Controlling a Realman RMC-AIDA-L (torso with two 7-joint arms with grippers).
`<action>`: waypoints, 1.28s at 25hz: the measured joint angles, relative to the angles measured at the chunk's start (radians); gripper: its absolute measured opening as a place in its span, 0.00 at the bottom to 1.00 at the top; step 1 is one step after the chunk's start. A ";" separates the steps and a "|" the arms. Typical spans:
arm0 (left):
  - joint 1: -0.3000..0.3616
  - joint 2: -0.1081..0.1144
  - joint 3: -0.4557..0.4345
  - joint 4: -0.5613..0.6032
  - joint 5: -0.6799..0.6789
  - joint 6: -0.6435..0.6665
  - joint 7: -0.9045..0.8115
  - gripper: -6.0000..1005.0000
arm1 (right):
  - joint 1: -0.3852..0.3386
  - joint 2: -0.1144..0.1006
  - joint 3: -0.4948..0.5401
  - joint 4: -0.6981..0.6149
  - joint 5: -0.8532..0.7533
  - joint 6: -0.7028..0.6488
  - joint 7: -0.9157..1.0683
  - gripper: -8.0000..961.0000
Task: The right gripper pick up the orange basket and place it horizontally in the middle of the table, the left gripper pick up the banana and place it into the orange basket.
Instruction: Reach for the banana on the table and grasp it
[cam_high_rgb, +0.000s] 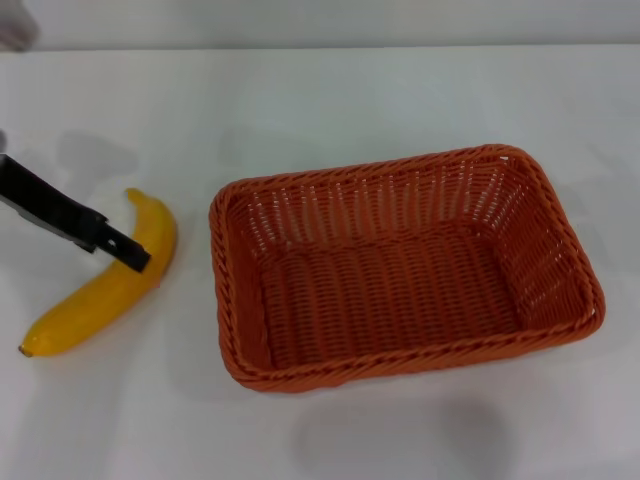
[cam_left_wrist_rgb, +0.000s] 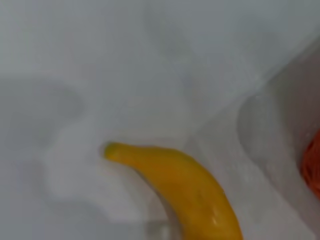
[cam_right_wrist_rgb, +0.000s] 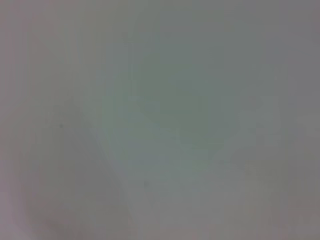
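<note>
Banana (cam_high_rgb: 105, 285), smooth, yellow and curved with a small dark tip, lies flat on the white table (cam_high_rgb: 400, 440) toward its left edge. Left end effector (cam_high_rgb: 128, 250), a slim black bar, reaches in from that edge and rests across the banana's middle; whether it is spread or pinching cannot be told. Orange basket (cam_high_rgb: 560, 250), woven and empty, stands lengthwise just beside the banana, mid-table. Right end effector is out of view.

The basket (cam_high_rgb: 400, 275) is orange, woven in close ribs with a braided rim. The banana (cam_high_rgb: 105, 285) is plain yellow with what looks like a dark tip, the gripper (cam_high_rgb: 125, 250) black, the table (cam_high_rgb: 330, 100) white.
</note>
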 joint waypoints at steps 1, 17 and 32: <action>-0.004 -0.008 0.000 0.003 0.011 -0.007 -0.009 0.83 | -0.002 0.000 0.000 0.000 0.000 0.000 0.000 0.72; -0.011 -0.064 0.000 0.078 0.083 -0.146 -0.103 0.83 | -0.004 0.004 0.000 0.000 0.001 0.004 -0.001 0.72; -0.009 -0.025 0.000 0.075 0.046 -0.154 -0.088 0.49 | -0.003 0.008 0.000 0.000 0.001 0.010 0.000 0.72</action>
